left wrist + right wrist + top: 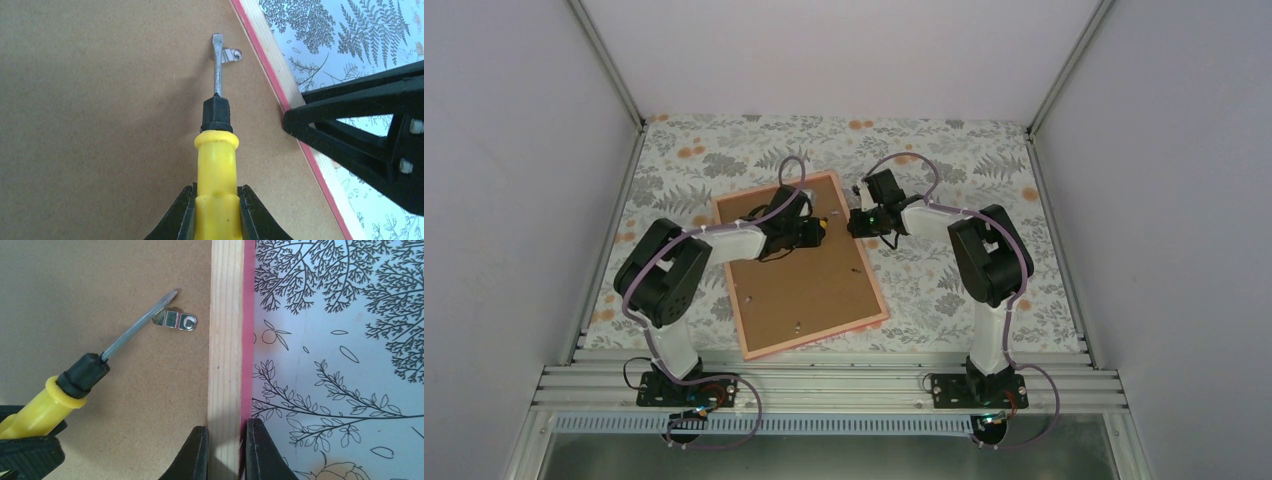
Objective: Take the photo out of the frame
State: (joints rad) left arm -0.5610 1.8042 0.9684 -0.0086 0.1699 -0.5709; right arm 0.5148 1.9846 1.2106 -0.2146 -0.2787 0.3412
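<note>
The pink frame lies face down, its brown backing board up. The photo is hidden beneath the board. My left gripper is shut on a yellow-handled screwdriver, whose flat tip touches a small metal clip near the frame's right rail. My right gripper is shut on that wooden rail, one finger on the board side and one on the pink outer edge. The clip and screwdriver also show in the right wrist view.
The floral tablecloth covers the table around the frame. Other small clips sit along the frame's near and left edges. The two grippers are close together at the frame's far right edge. Grey walls enclose the table.
</note>
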